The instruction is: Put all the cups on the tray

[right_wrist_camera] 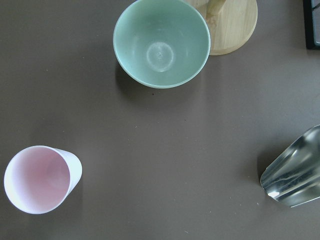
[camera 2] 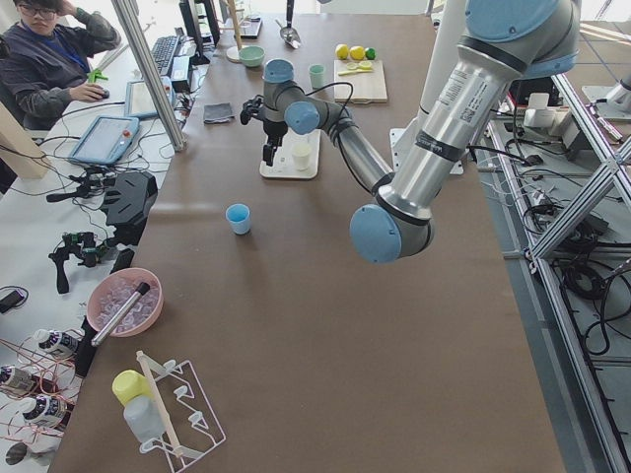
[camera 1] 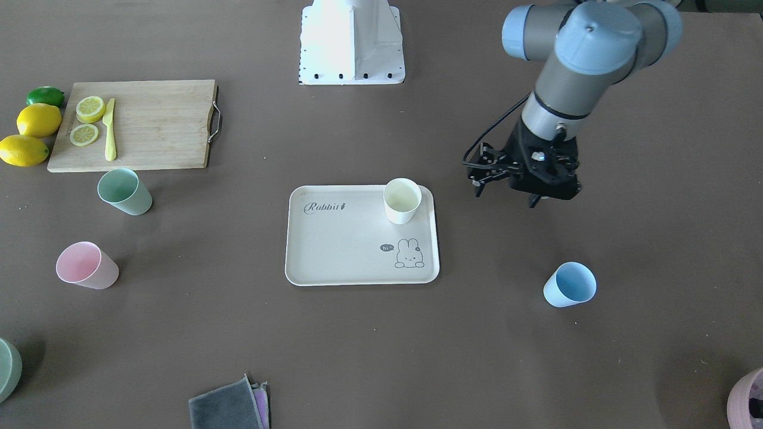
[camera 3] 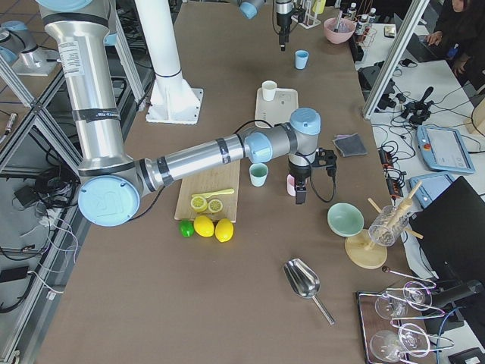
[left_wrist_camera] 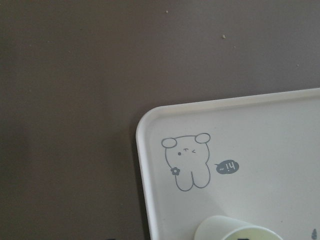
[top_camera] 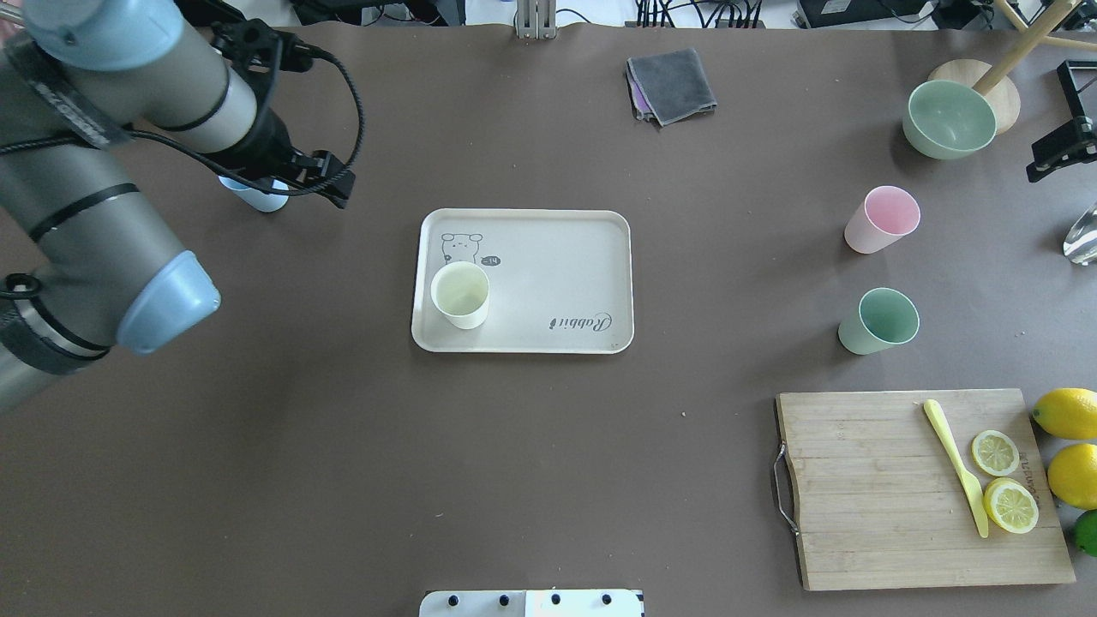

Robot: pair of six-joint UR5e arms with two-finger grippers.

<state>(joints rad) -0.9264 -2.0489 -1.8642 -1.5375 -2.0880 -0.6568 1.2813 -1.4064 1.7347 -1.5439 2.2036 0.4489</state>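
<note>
The beige tray (top_camera: pixel 557 266) lies mid-table with the cream-white cup (top_camera: pixel 461 294) upright on it near the bunny drawing. My left gripper (camera 1: pixel 505 198) is open and empty above the table beside the tray. The light blue cup (camera 1: pixel 570 285) stands past it, partly hidden by my arm in the overhead view (top_camera: pixel 261 199). The pink cup (top_camera: pixel 881 219) and the mint green cup (top_camera: pixel 878 320) stand on the table to the right. My right gripper (top_camera: pixel 1058 147) hovers beyond the pink cup (right_wrist_camera: pixel 40 179). I cannot tell whether it is open or shut.
A green bowl (top_camera: pixel 949 118) and a wooden stand are at the far right, with a metal scoop (right_wrist_camera: pixel 292 170) near the edge. A cutting board (top_camera: pixel 908 488) holds lemon slices and a knife, with lemons beside it. Folded cloths (top_camera: pixel 671 84) and a mauve pot (camera 1: pixel 748 399) lie far off.
</note>
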